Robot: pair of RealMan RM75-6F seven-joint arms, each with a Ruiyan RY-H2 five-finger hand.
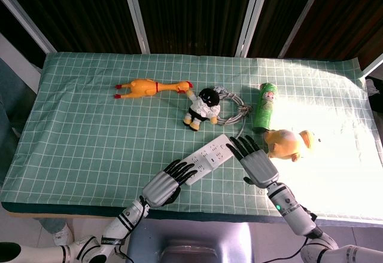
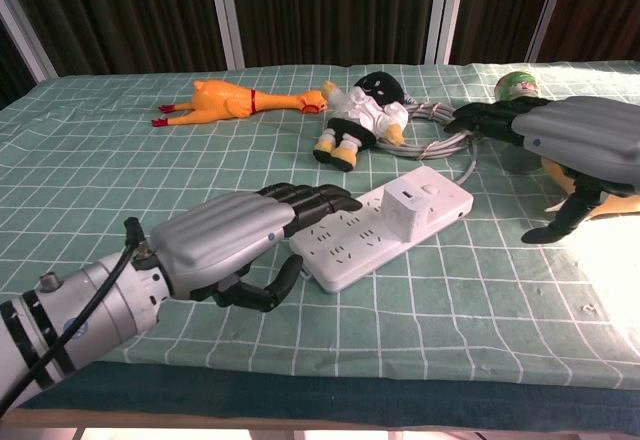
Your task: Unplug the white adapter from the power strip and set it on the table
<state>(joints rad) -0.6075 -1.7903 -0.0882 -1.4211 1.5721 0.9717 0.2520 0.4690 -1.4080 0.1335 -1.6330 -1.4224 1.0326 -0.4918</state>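
While seated in the power strip (image 2: 385, 223) near the table's (image 2: 120, 200) front edge, the white adapter (image 2: 407, 204) looks rigid, light and smooth; grip its side faces. Left hand (image 2: 235, 238), fingers apart, reaches over the strip's near end, holding nothing. Right hand (image 2: 560, 145) hovers spread, empty.

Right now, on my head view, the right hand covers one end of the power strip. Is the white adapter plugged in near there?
Observer: Yes. The chest view shows the white adapter standing upright in the power strip, near the cable end.
Operator: Is anything touching it?
Observer: No. The right hand hangs open to the right of it, with a clear gap.
Operator: And the other hand?
Observer: The left hand seems to rest its fingertips on the strip's opposite end, gripping nothing.
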